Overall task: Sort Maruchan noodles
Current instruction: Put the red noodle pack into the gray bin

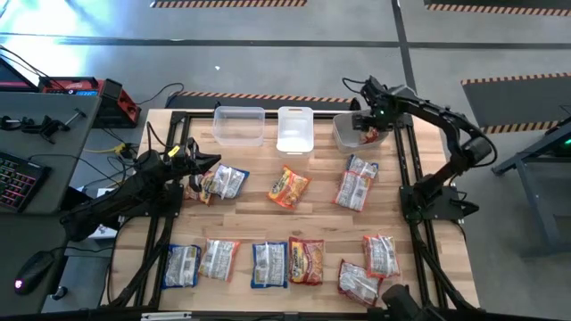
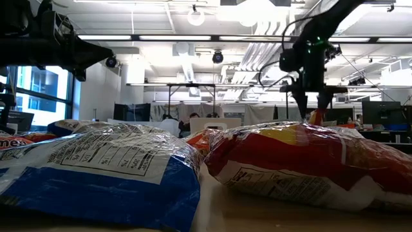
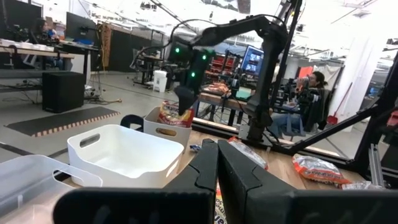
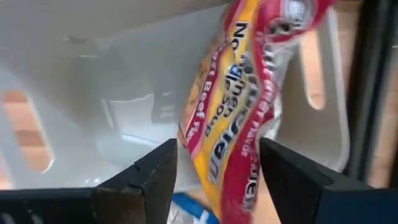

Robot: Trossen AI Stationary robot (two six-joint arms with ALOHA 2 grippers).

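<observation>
Nearest in the right wrist view, the right claw (image 4: pixel 214 180) hangs with its 2 dark fingers spread. Between and just beyond them sits a red-and-yellow plastic ramen packet (image 4: pixel 239 106), and neither finger visibly presses it. The packet's long axis runs straight away from the claw, down into the pale grey plastic bin (image 4: pixel 93 81) below. From the wrist picture it seems freed or about to be freed, so any coming move probably turns on lifting the claw straight back along that axis, clear of the packet's top edge.

From above, this bin (image 1: pixel 343 138) is the rightmost of 3 at the table's far edge, with the right claw (image 1: pixel 368 132) directly over it.

The left claw (image 1: pixel 198 163) waits by the table's left side, fingers pressed together on nothing; the blue-and-white flat plastic packet (image 1: pixel 223 182) lies just beside it, far nearer than to the right arm.
</observation>
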